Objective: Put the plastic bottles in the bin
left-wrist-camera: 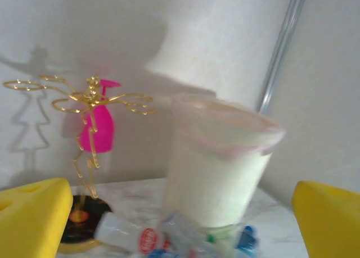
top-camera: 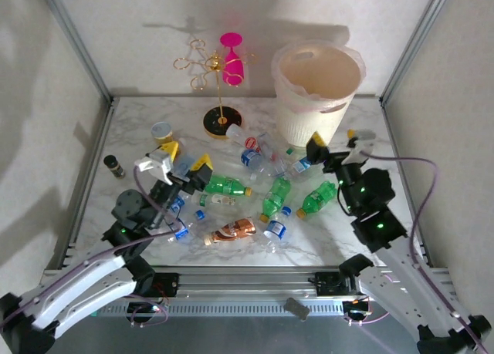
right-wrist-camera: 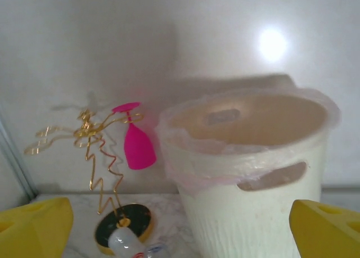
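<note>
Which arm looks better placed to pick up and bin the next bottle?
Probably right. The right gripper, open, sits beside the bin with a blue-capped clear bottle by its fingers. The left gripper, also open, has a green bottle near, but is farther from the bin.

I count three green bottles [top-camera: 228,187], one copper-brown bottle [top-camera: 231,230], clear bottles [top-camera: 275,229] too tangled to tally, one bin [top-camera: 309,123], one pink glass [top-camera: 233,69].
</note>
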You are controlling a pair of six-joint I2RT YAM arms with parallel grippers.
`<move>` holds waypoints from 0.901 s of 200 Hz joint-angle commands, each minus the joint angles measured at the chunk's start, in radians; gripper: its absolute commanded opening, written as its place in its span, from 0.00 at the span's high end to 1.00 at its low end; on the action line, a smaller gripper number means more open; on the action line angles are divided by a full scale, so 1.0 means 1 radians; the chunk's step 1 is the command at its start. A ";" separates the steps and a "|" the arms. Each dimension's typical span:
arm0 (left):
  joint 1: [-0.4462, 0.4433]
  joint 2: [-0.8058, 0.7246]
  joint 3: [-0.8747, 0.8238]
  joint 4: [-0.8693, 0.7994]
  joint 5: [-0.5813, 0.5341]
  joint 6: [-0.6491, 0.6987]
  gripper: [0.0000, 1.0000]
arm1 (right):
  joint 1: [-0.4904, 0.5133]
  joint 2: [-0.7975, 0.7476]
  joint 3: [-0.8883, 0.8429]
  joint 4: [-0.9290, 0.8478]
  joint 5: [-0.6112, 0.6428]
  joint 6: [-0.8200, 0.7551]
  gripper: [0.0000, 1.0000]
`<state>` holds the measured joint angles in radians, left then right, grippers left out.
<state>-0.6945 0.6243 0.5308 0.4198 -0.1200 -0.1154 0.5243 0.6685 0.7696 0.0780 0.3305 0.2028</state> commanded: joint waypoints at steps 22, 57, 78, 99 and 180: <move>0.011 -0.007 0.245 -0.765 -0.198 -0.375 0.01 | 0.000 0.018 0.163 -0.608 -0.013 0.365 0.01; 0.017 0.018 0.247 -0.809 -0.140 -0.520 0.01 | 0.001 0.057 0.120 -0.733 -0.056 0.603 0.05; 0.016 0.127 0.310 -0.838 -0.156 -0.544 0.01 | 0.000 0.116 0.076 -0.827 -0.061 0.810 0.12; 0.017 0.240 0.380 -0.891 -0.269 -0.557 0.00 | 0.000 0.193 0.047 -0.892 -0.052 0.966 0.17; 0.016 0.398 0.386 -0.827 -0.287 -0.495 0.00 | -0.050 0.474 -0.024 -0.785 0.001 1.015 0.17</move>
<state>-0.6834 1.0222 0.9325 -0.4236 -0.3847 -0.6331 0.4843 1.0870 0.7719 -0.7635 0.3000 1.1866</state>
